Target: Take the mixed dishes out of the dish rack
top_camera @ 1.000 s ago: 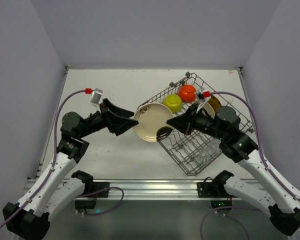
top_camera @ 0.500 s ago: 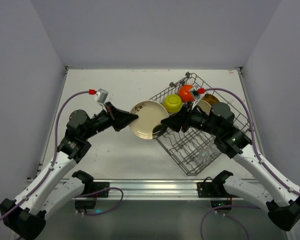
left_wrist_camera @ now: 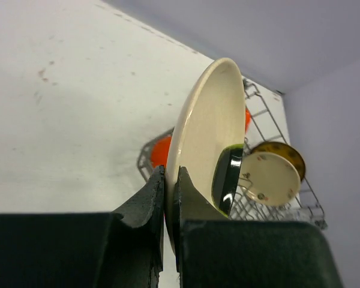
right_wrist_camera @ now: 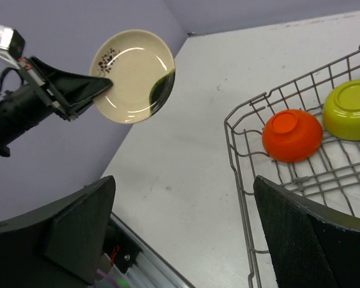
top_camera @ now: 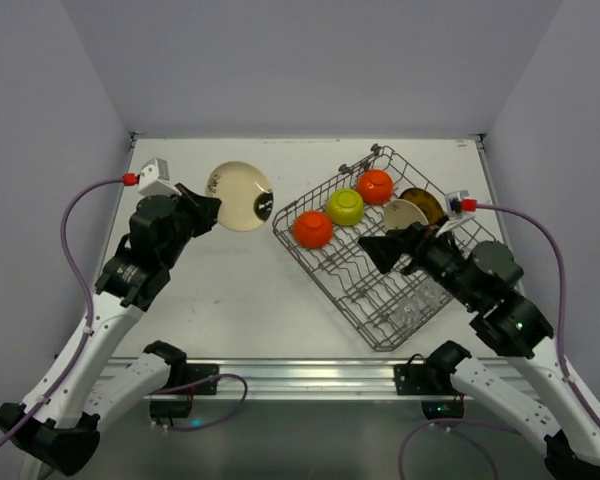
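**Held plate.** The left gripper [top_camera: 212,207] is closed on the rim of a cream plate [top_camera: 239,196], with one finger on each side of the edge. The plate hangs in the air over the far left part of the table [top_camera: 230,290], well apart from the dish rack [top_camera: 320,280]. It is held tilted. Its face is turned mostly upward and toward the rack side, and its long axis runs straight out from the fingertips.

**Right gripper.** The right gripper [top_camera: 372,250] is wide open and holds nothing. It hovers over the middle of the rack.

**Rack contents.** An orange bowl [top_camera: 313,229], a yellow-green bowl [top_camera: 346,206] and a second orange bowl [top_camera: 374,186] sit in a diagonal row. Two plates [top_camera: 412,210] stand at the far right corner.

**View differences.**
- Left wrist view: the plate [left_wrist_camera: 207,132] appears almost edge-on, rising from the closed fingers [left_wrist_camera: 150,198]. This confirms the pinch on the rim.
- Right wrist view: the plate's face [right_wrist_camera: 132,76] shows a dark sprig pattern and a dark green patch at the rim. The two nearest bowls lie bottom up.
- Top view only: shows all three bowls and both arms.
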You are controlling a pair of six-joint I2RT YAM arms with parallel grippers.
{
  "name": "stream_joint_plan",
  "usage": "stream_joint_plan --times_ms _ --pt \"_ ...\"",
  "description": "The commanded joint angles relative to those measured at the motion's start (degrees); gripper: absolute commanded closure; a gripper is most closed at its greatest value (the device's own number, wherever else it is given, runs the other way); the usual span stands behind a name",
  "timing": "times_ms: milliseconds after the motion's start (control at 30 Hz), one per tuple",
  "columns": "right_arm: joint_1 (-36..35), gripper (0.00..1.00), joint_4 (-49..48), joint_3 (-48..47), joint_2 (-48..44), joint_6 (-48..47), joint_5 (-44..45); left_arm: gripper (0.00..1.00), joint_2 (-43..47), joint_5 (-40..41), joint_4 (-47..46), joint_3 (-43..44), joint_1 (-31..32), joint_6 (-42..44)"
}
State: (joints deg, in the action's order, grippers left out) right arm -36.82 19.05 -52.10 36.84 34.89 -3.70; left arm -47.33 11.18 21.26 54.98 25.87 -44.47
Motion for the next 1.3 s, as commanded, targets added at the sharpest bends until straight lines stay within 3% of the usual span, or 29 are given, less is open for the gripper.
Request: stream_joint_plan --times_ms 0,167,367,600,833,1267 --pt "-0.1 0.01 5.3 0.9 -6.6 -0.7 7.8 1.0 -2.7 10.4 6.6 0.5 -7.9 -4.9" --pt "-0.1 0.01 9.4 1.9 -12.0 -0.7 8.1 1.0 -4.1 -5.5 -2.3 -9.0 -25.3 -7.2" --pt "-0.1 0.01 12.2 3.4 -17.0 -1.6 5.7 1.0 -8.6 -17.3 -14.3 -19.4 -34.5 -11.2" --pt "-0.1 0.01 13.5 4.7 -18.6 -3.3 6.2 1.0 -14.6 -21.5 -22.8 -24.1 -34.6 -11.3" --pt "-0.1 0.01 13.3 6.3 -17.9 -3.8 5.7 1.0 -14.7 -15.8 -25.9 -27.6 -34.6 -11.5" --pt "-0.1 0.01 10.8 9.7 -16.4 -2.2 5.1 1.0 -41.8 -24.0 -35.9 -12.0 -34.4 -15.7"
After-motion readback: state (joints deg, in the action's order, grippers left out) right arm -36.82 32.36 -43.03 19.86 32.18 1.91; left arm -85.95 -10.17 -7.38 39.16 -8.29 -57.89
